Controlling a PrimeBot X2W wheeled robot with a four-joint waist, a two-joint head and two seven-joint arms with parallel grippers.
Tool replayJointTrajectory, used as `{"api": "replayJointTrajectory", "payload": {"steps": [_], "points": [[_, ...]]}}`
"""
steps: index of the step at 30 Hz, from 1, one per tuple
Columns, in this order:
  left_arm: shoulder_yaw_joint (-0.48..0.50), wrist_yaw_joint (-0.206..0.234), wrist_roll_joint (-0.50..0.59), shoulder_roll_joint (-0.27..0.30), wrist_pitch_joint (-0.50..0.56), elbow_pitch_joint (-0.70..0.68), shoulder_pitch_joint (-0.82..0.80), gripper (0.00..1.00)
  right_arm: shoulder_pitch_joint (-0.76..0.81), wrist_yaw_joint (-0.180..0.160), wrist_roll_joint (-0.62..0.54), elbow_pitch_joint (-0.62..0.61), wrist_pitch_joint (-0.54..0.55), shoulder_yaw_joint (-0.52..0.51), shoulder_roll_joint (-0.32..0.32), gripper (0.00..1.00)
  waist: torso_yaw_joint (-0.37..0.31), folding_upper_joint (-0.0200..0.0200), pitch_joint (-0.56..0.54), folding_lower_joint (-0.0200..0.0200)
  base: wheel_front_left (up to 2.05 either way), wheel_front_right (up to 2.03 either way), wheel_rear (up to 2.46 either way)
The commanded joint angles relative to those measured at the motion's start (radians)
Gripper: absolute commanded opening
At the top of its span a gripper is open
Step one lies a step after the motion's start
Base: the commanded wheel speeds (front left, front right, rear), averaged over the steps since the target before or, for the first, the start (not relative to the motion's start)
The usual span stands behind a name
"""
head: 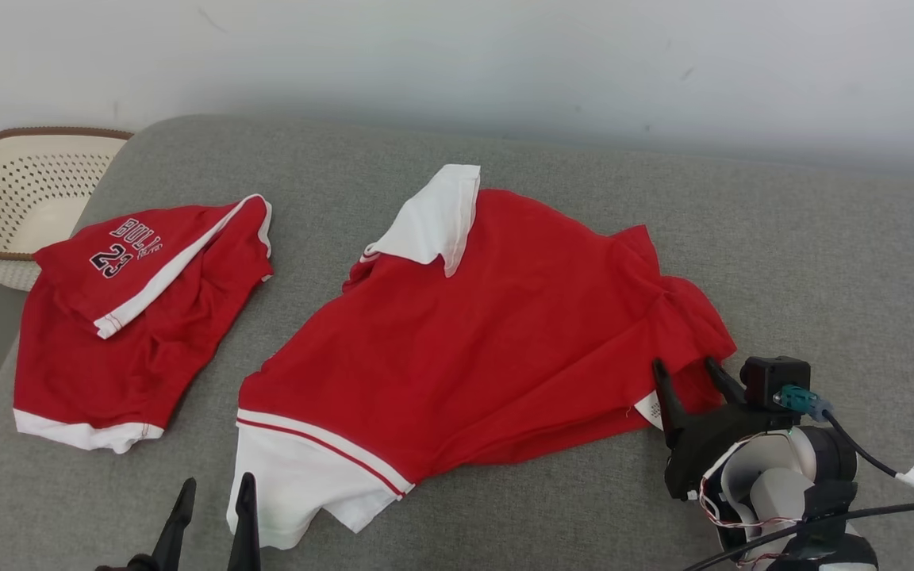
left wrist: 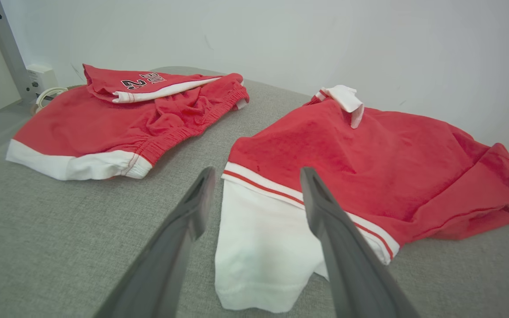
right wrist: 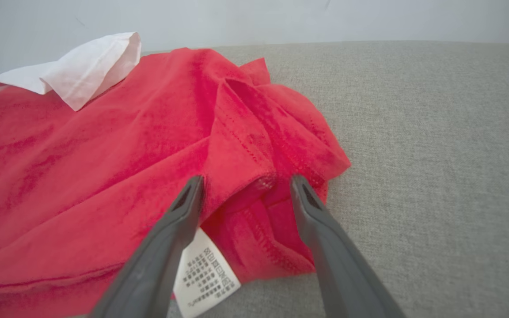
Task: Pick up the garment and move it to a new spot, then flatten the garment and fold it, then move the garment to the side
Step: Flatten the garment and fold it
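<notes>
While both grippers stand wide open with nothing in them, the job in hand looks to me like the flattening. Nearest us, the left gripper [head: 217,482] hovers just at the left edge of the white sleeve [head: 298,484]. Across on the right, the right gripper [head: 685,365] has its fingers either side of the rumpled hem corner [right wrist: 281,145], close by the care label [right wrist: 206,269]; whether it touches cloth, I cannot tell.

The red shirt [head: 489,333] lies mid-cushion, creased, with a white flap [head: 433,214] folded over its far end. That corner is doubled over, so the right should pinch deep, catch every layer, then draw outward low and slow while the left anchors the sleeve.

Further left, well apart, the red Bulls shorts [head: 108,349] sit on the grey cushion [head: 822,262]; steer clear of them. Beyond them sits a cream basket [head: 21,190].
</notes>
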Motion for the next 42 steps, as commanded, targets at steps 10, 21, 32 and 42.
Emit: {"api": "replayJointTrajectory", "payload": {"steps": [10,21,32,42], "points": [[0.002,-0.002,-0.004,0.0,-0.004,0.01,-0.014,1.0,-0.059,0.0,0.009,0.105,-0.06,0.017,0.017,0.0,0.009,-0.0001,0.013,0.0,0.0,0.0,0.0],[-0.001,0.012,-0.008,0.0,-0.004,0.012,0.022,1.0,0.063,0.0,-0.009,-0.042,-0.091,0.036,0.008,0.0,-0.041,-0.0001,-0.025,0.0,0.0,0.0,0.0],[0.001,0.005,-0.004,0.001,-0.004,0.016,0.026,1.0,0.282,0.0,-0.042,-0.31,0.028,-0.003,0.016,0.0,-0.09,-0.0001,-0.035,0.0,0.0,0.0,0.0],[0.001,0.01,-0.005,0.0,-0.004,0.019,0.033,1.0,0.45,0.0,-0.024,-0.538,0.172,-0.031,0.011,1.0,-0.111,-0.0001,-0.051,0.0,0.0,0.0,0.0]]}}
